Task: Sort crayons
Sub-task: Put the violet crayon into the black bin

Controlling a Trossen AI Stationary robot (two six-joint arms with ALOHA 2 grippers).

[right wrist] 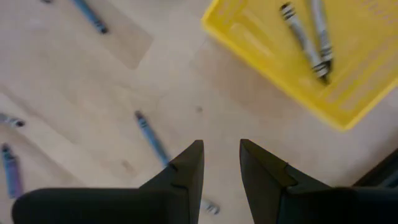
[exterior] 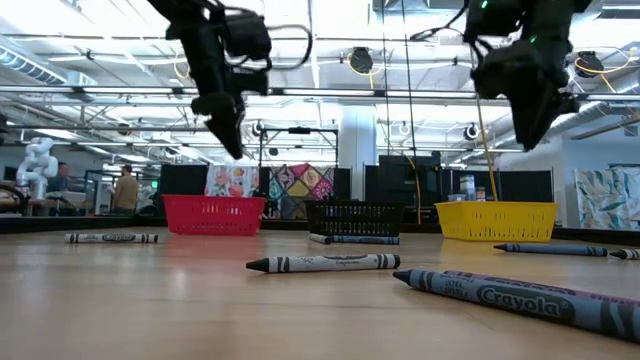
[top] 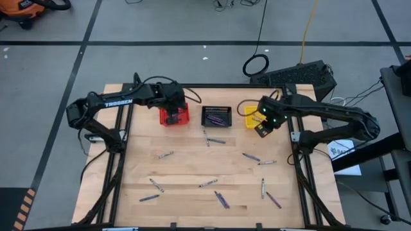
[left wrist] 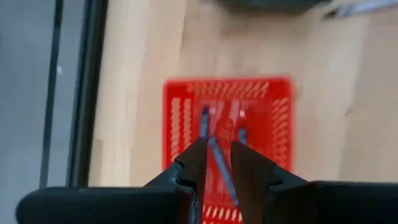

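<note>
Crayons (top: 207, 183) lie scattered over the worktop's middle and near edge, others already in the baskets along the far edge. Left gripper (left wrist: 214, 163) hangs above the red basket (left wrist: 280, 124), jaws parted, nothing between them. Right gripper (right wrist: 221, 165), jaws apart and empty, hovers beside the yellow basket (right wrist: 261, 56), nearer the right-side strays, one blue stick (right wrist: 149, 137) lying just ahead.
</note>
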